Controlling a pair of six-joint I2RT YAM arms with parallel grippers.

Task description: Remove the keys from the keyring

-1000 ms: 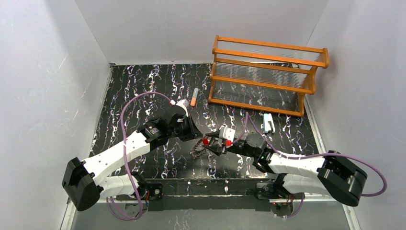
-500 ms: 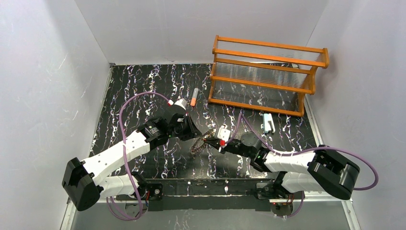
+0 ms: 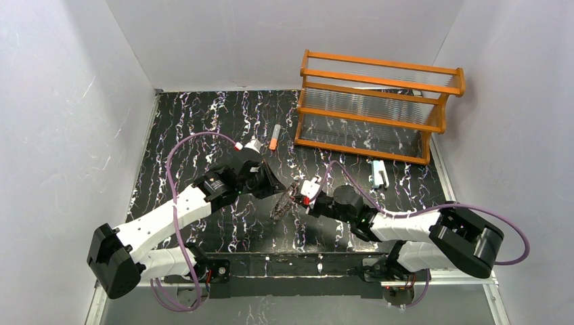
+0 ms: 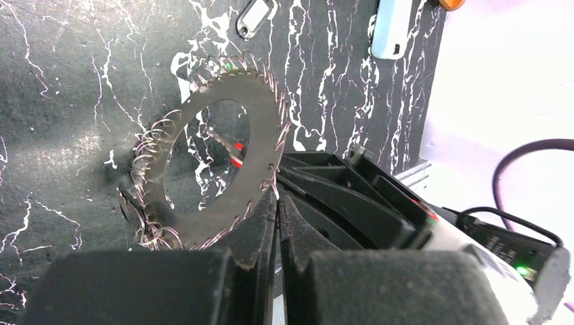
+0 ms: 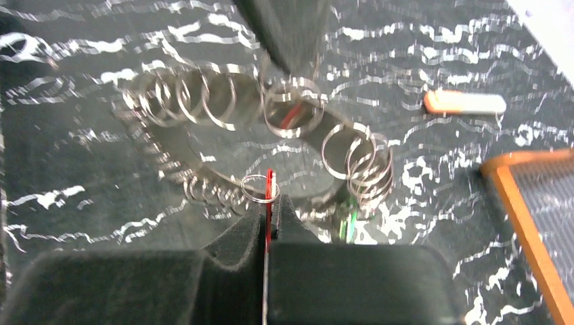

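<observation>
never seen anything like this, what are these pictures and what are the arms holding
These are two robot arms bolted to a table, each ending in a two-finger pincer. One picture looks down from above; the other two come from cameras on the wrists. The left pincer is shut on the rim of the keyring, a flat metal disc edged with small wire rings. The right pincer is shut on a thin red key at that rim. Also on the table are an orange rack, an orange-and-grey tube and a pale clip.

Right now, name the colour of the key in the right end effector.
The key is red; clearest in right wrist view.
</observation>
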